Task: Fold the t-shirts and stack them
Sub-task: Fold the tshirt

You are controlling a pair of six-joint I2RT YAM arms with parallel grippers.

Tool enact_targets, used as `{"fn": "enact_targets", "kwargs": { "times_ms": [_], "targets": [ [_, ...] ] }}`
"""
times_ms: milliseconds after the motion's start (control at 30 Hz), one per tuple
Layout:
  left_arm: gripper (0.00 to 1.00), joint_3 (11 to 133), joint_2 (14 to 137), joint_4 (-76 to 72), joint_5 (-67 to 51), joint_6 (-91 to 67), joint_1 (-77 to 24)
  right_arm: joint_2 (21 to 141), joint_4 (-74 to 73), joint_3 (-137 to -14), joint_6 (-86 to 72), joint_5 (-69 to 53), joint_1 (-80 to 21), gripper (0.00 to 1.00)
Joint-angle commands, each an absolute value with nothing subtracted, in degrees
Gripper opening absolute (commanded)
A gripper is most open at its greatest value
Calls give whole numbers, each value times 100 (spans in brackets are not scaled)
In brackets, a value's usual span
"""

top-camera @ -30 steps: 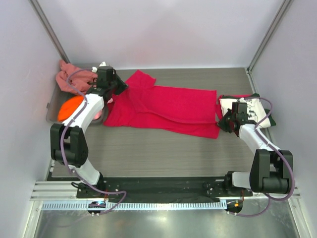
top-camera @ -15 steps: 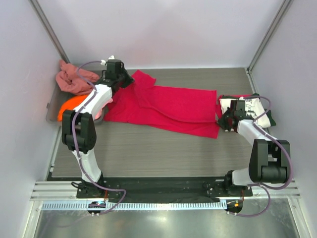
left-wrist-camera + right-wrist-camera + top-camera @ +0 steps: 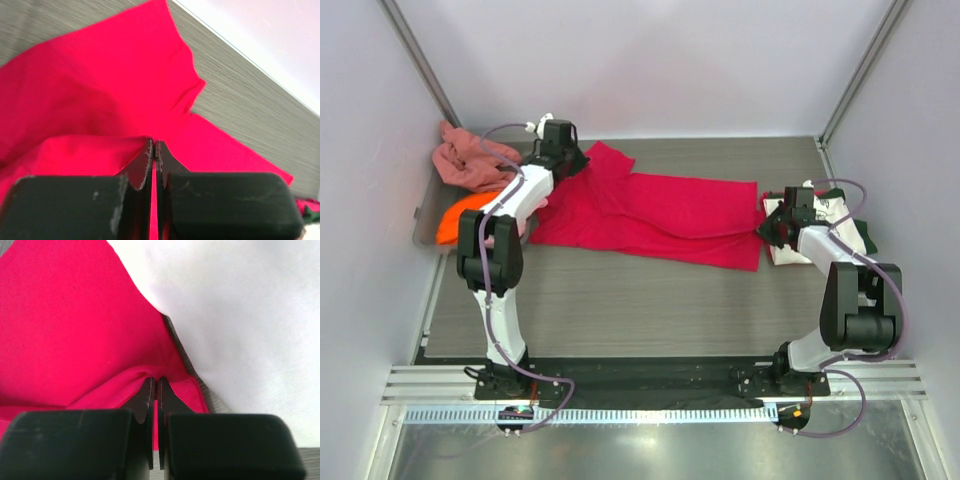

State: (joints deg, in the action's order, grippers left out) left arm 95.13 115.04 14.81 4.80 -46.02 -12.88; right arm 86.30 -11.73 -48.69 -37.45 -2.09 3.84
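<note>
End effectors [image 3: 154, 150] [image 3: 154, 387] pinch crimson t-shirt [image 3: 660, 215] edges (bin [image 3: 420, 225] near left one).

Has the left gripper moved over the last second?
Yes. In the top view the left gripper, shut on the red t-shirt, has shifted right and farther back, away from the grey bin.

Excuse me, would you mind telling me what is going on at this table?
Both arms are handling the red shirt, which is spread across the table. The left gripper is shut on its far left end, and the right gripper is shut on its right edge beside the cream shirt. A pink shirt and an orange shirt lie in the bin.
</note>
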Motion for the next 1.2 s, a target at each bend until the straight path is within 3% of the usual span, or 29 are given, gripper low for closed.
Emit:
{"fn": "enact_targets", "kwargs": {
  "times_ms": [0, 467, 567, 633, 667, 733, 767, 833, 933, 967, 1067, 1167],
  "targets": [
    [0, 9432, 11224, 1371, 1080, -4623, -1283, 8701, -940, -5133, -3771, -211, 316, 2],
    [0, 9202, 10705, 1459, 1643, -4588, -1266, 9228, -896, -5265, -3814, -176, 229, 2],
    [0, 9272, 10758, 1468, 1644, -4553, -1257, 9246, -905, -5344, -3788, -193, 220, 11],
    [0, 9307, 10863, 1494, 1644, -4553, -1266, 9211, -1001, -5422, -3744, -220, 194, 40],
    [3, 9325, 10907, 1529, 1626, -4561, -1248, 9150, -1045, -5432, -3718, -194, 124, 57],
    [17, 9457, 11082, 1529, 1434, -4588, -1231, 8869, -1081, -5362, -3683, -45, 53, 61],
    [41, 9492, 11127, 1529, 1363, -4588, -1213, 8738, -1107, -5292, -3665, -27, 9, 61],
    [59, 9580, 11197, 1521, 1275, -4579, -1213, 8228, -1116, -4993, -3700, 316, 0, 61],
    [70, 9440, 10997, 1468, 1266, -4562, -1230, 7422, -950, -4352, -3936, 422, 0, 59],
    [81, 9370, 10917, 1433, 1266, -4553, -1222, 7227, -888, -4159, -4042, 431, 0, 59],
    [100, 9054, 10488, 1441, 1108, -4491, -1257, 6525, -546, -3333, -4508, 430, -219, 59],
    [100, 8642, 9969, 1607, 1072, -4649, -1248, 6066, -404, -2778, -4815, 579, -264, 58]
  ]
}}
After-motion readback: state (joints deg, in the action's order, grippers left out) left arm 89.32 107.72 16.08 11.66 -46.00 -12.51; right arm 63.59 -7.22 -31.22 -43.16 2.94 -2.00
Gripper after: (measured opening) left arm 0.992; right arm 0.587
